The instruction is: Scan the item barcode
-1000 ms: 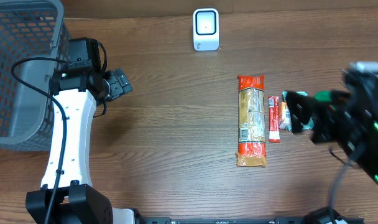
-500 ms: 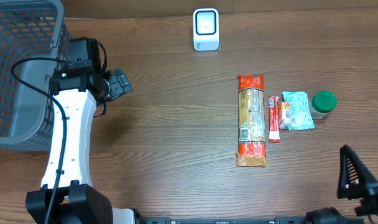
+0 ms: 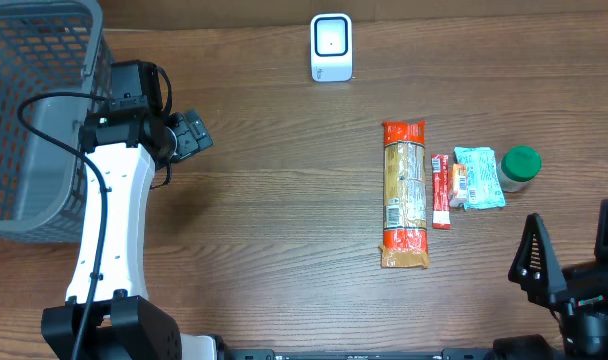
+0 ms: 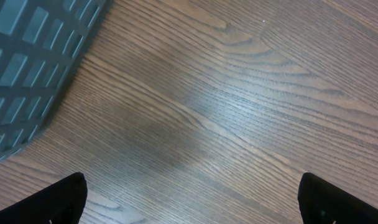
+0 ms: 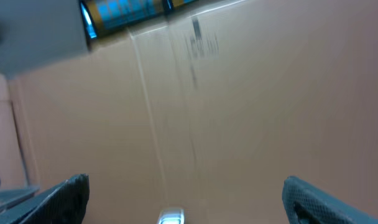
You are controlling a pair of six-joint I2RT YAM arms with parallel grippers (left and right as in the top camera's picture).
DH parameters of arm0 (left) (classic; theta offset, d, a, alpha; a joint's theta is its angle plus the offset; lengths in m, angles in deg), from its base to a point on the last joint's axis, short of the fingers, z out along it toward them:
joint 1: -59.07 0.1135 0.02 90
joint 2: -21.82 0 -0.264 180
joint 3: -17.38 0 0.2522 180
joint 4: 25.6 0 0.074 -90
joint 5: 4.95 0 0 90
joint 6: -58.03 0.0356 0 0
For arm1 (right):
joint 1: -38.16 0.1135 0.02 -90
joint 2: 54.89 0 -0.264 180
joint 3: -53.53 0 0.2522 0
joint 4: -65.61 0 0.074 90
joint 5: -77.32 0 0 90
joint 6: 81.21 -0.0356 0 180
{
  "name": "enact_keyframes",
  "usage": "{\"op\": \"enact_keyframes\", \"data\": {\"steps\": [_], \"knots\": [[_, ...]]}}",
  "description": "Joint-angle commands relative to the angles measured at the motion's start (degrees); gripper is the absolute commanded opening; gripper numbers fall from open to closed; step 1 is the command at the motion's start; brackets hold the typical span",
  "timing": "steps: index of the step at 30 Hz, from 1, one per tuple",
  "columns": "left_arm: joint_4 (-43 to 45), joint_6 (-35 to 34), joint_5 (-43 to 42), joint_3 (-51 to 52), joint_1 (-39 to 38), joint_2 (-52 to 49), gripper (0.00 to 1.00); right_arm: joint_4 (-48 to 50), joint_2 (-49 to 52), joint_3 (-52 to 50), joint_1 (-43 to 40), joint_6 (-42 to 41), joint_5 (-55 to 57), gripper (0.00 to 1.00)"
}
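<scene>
Now | right claw (image 3: 571, 238) agape | pasta packet (image 3: 405, 193) well apart, ahead-left

A white scanner (image 3: 331, 47) sits at twelve o'clock, a grey basket (image 3: 34, 110) at ten, and at three lie a pasta packet (image 3: 405, 195), red sachet (image 3: 441, 190), teal packet (image 3: 479, 177) and green-lidded jar (image 3: 519, 167).
</scene>
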Motion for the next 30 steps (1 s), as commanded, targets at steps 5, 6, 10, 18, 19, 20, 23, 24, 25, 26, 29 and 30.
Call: {"op": "enact_keyframes", "data": {"steps": [5,6,10,18,19,20,23,24,25,26,29,30], "knots": [[0.0,0.6,0.2,0.2,0.0,-0.4,1.0,23.0,-1.7,-15.2,-0.8,5.7,-5.0,1.0],[0.0,0.7,0.2,0.2,0.0,-0.4,1.0,24.3,-1.7,-16.9,-0.8,5.7,-5.0,1.0],[0.0,0.7,0.2,0.2,0.0,-0.4,1.0,26.2,-1.7,-22.5,-0.9,5.7,-5.0,1.0],[0.0,0.6,0.2,0.2,0.0,-0.4,1.0,25.5,-1.7,-31.3,-3.1,5.2,-8.3,1.0],[0.0,0.7,0.2,0.2,0.0,-0.4,1.0,23.9,-1.7,-31.2,-3.3,5.2,-8.4,1.0],[0.0,0.7,0.2,0.2,0.0,-0.4,1.0,22.3,-1.7,-31.2,-3.6,5.2,-8.7,1.0],[0.0,0.7,0.2,0.2,0.0,-0.4,1.0,17.3,-1.7,-31.2,-4.3,5.2,-8.7,1.0],[0.0,0.7,0.2,0.2,0.0,-0.4,1.0,15.6,-1.7,-31.2,-4.3,5.2,-8.7,1.0],[0.0,0.7,0.2,0.2,0.0,-0.4,1.0,13.7,-1.7,-31.2,-4.3,5.2,-8.5,1.0],[0.0,0.7,0.2,0.2,0.0,-0.4,1.0,12.1,-1.7,-31.2,-4.3,5.2,-8.5,1.0],[0.0,0.7,0.2,0.2,0.0,-0.4,1.0,7.3,-1.7,-31.2,-4.3,5.2,-8.5,1.0],[0.0,0.7,0.2,0.2,0.0,-0.4,1.0,6.0,-1.7,-31.2,-4.3,5.2,-8.5,1.0]]}}
